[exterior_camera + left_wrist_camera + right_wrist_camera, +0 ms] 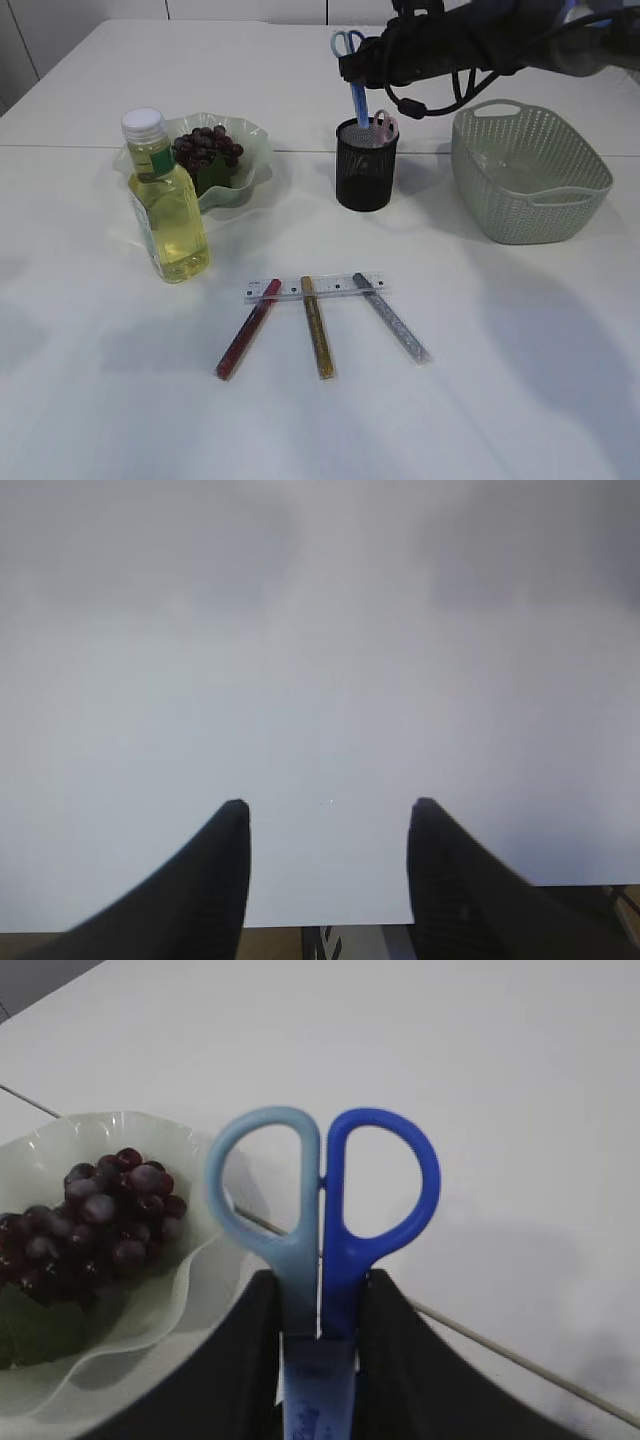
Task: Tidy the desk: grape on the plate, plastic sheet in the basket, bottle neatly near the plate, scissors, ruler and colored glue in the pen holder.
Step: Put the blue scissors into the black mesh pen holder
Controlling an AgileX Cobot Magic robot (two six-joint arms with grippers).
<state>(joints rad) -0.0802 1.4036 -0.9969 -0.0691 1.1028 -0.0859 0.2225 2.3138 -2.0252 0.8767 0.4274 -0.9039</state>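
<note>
My right gripper [320, 1305] is shut on the blue scissors [325, 1200] and holds them upright, handles up, over the black mesh pen holder [366, 170]; in the exterior view the scissors [353, 70] reach down into the holder, beside pink scissors [384, 126]. The grapes [208, 148] lie on the pale green plate [255, 150]. The bottle [166, 205] of yellow liquid stands in front of the plate. A clear ruler [315, 288] and three glue sticks, red [248, 328], gold [318, 326] and silver [390, 317], lie on the table. My left gripper [328, 815] is open over bare table.
The green basket [528, 175] stands right of the pen holder. The plastic sheet is not clearly visible. My right arm [480, 40] stretches across the back right. The table's near edge shows in the left wrist view [320, 925].
</note>
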